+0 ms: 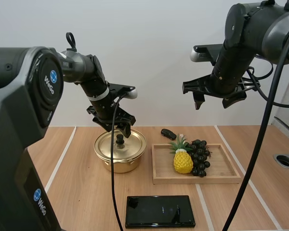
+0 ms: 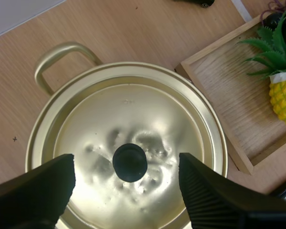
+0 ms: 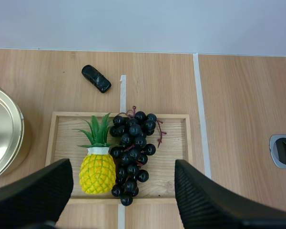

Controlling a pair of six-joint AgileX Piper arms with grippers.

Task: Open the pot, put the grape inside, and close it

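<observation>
Left pincer (image 2: 127,168) spread above one lidded pot (image 1: 119,162).

Left pincer (image 1: 118,129), right pincer (image 1: 213,101), both agape

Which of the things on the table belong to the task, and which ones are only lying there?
For the job: pot, lid on it, bunch of grapes.
Only lying there: pineapple, wooden tray holding it and the grapes, small black object behind the tray, flat black device in front.

Lidded gold pot (image 1: 120,151) stands beside dark grapes (image 1: 199,157) on tray (image 1: 226,175).
</observation>
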